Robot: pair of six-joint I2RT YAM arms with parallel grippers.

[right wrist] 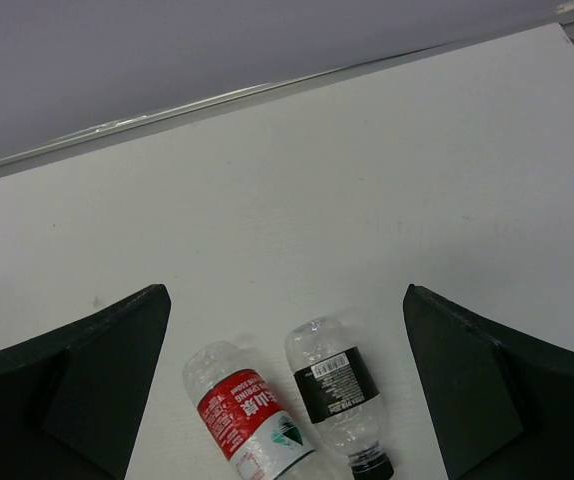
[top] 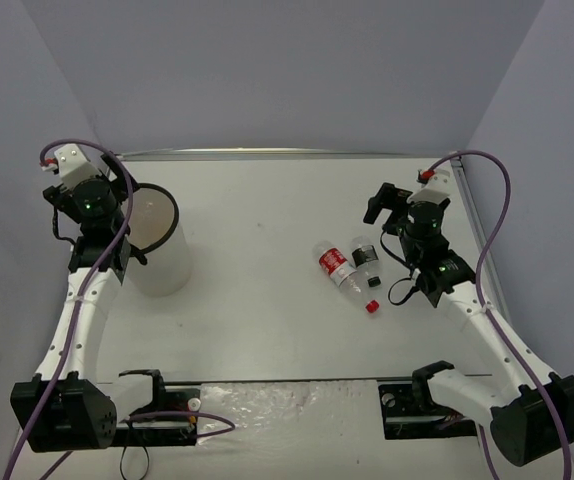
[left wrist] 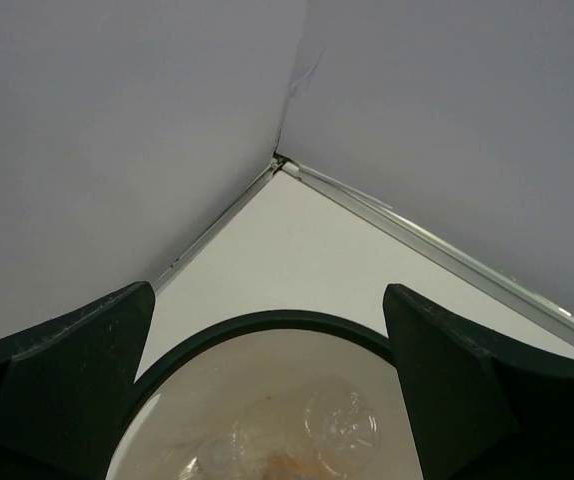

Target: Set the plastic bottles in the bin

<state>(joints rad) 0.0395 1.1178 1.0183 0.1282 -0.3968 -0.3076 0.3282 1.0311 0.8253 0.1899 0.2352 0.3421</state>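
The right hand (right wrist: pixel 287 300) is wide open and holds nothing. It hangs over the counter (top: pixel 267 330), and two bottles lie flat below it, seen low between its fingers. From the top, they are near the hand, a bit toward the arms and toward the middle. The red bottle (right wrist: pixel 250 415) and the black bottle (right wrist: pixel 335 385) lie side by side, very close, and I cannot tell if they touch. That is the tricky part. If the hand comes down on one, a finger may bump the other and push it away. Bottles are round, so a bumped one could roll off across the counter. A squeeze that is off the middle could make the bottle slip or pop out. The bin (top: pixel 162 270) stands well apart, on the far left. The left hand (left wrist: pixel 267 300) is open and empty too, right over the bin, with other bottles (left wrist: pixel 337 430) inside it.
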